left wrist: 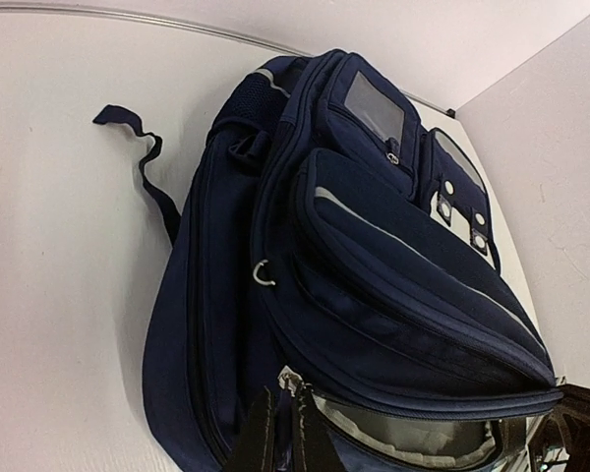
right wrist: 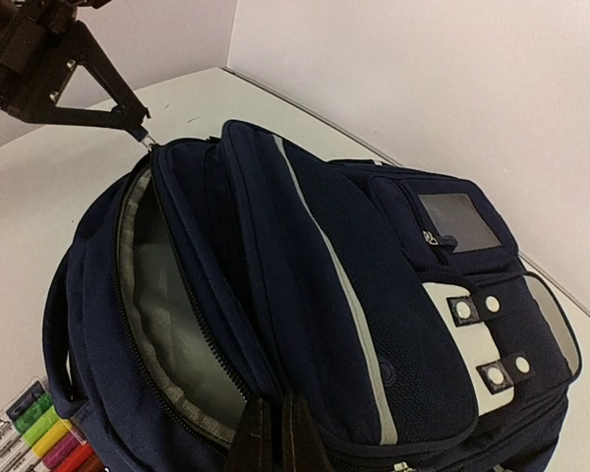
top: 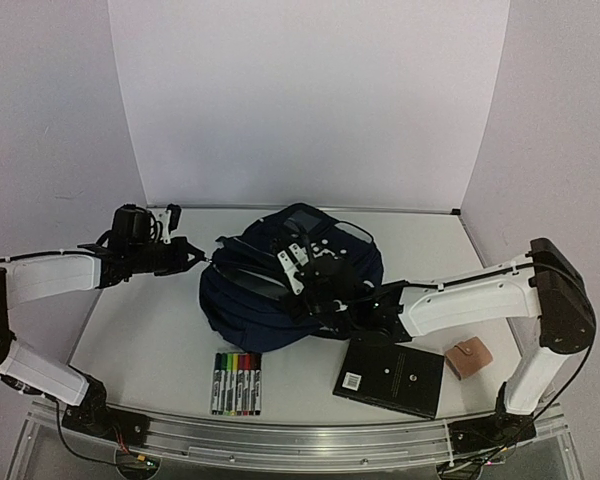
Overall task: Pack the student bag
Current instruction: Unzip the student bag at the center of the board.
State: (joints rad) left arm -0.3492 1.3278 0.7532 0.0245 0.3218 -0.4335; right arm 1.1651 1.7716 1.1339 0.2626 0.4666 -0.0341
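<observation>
The student bag (top: 242, 300), dark navy with white stripes and patches, lies in the middle of the table with its main compartment unzipped and its grey lining (right wrist: 167, 315) showing. My left gripper (top: 208, 259) is at the bag's left end. It is shut on the metal zipper pull (left wrist: 291, 382), which also shows in the right wrist view (right wrist: 147, 140). My right gripper (top: 315, 303) reaches over the bag from the right. Its fingers (right wrist: 248, 441) are shut on another zipper pull, at the right end of the opening.
A pack of coloured markers (top: 237, 382) lies in front of the bag. A black book (top: 390, 375) and a small tan pouch (top: 469, 358) lie at the front right. White walls close in the back and sides.
</observation>
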